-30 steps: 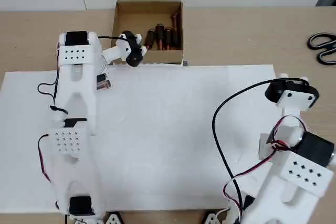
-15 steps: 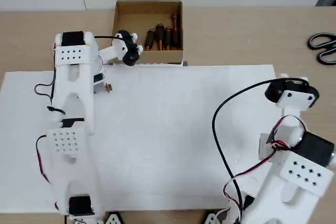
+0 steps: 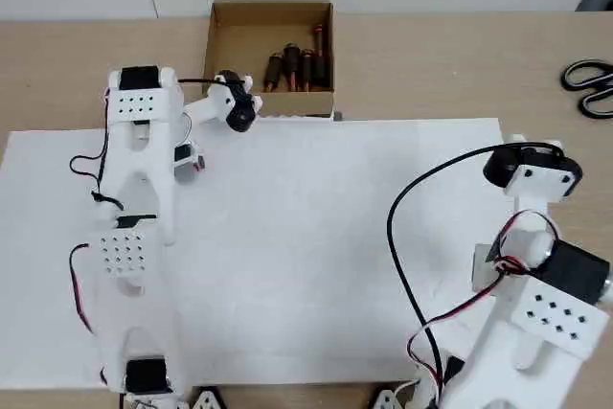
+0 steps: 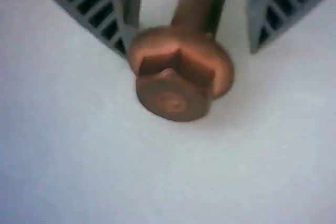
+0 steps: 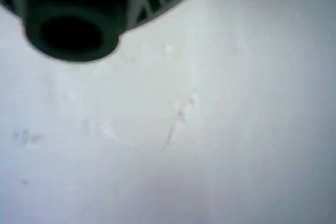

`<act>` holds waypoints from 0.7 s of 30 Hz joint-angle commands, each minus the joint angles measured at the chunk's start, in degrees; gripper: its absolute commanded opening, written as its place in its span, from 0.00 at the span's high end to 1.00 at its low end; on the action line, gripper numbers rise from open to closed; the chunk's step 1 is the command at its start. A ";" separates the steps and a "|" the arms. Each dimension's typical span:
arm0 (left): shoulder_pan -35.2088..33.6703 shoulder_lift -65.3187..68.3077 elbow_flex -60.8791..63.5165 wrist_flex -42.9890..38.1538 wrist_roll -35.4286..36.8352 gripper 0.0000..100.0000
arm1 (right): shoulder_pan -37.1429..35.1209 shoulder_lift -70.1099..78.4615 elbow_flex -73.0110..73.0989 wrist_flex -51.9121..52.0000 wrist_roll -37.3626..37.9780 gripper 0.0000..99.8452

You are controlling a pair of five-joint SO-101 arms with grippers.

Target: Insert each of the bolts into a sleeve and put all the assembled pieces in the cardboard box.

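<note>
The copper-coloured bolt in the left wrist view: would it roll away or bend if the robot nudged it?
The bolt looks like solid metal, so it is probably stiff and fairly heavy for its size. Its round shaft might roll, but the wide, flanged hexagonal head would likely make it curve rather than run straight. The white sheet looks smooth, so it may slide.

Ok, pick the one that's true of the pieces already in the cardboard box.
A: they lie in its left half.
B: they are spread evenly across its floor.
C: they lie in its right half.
C: in the high view the copper pieces lie side by side in the right half of the cardboard box, close to its right wall.
</note>
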 commanded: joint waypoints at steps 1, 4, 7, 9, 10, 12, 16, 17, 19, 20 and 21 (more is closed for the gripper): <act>0.44 3.16 -5.14 -0.26 0.18 0.88 | 0.31 -0.92 -0.18 -0.75 -0.44 1.00; 0.44 5.27 -9.19 1.14 0.18 0.96 | 0.31 -0.92 -0.18 -0.75 -0.44 1.00; 0.26 5.89 -11.38 1.23 0.26 0.99 | 0.31 -0.84 -0.18 -0.75 -0.44 1.00; 0.18 5.89 -11.91 1.23 0.26 1.00 | 0.31 -0.75 -0.18 -0.75 -0.44 1.00; 0.09 5.89 -12.00 1.23 0.26 1.00 | 0.31 -0.75 -0.18 -0.75 -0.44 1.00; 0.00 5.80 -12.70 1.23 1.14 1.00 | 0.31 -0.75 -0.18 -0.75 -0.44 1.00; 0.44 5.80 -14.29 1.32 2.64 1.00 | 0.31 -0.75 -0.18 -0.75 -0.44 1.00; 0.53 5.54 -14.37 1.41 2.73 1.00 | 0.31 -0.75 -0.18 -0.75 -0.44 1.00; 0.88 3.43 -13.93 1.41 2.81 1.00 | 0.31 -0.84 -0.18 -0.75 -0.44 1.00; 0.97 1.85 -13.32 1.41 3.08 1.00 | 0.31 -0.84 -0.18 -0.75 -0.44 1.00; 1.14 -0.18 -12.26 1.41 3.78 1.00 | 0.31 -0.84 -0.18 -0.75 -0.44 1.00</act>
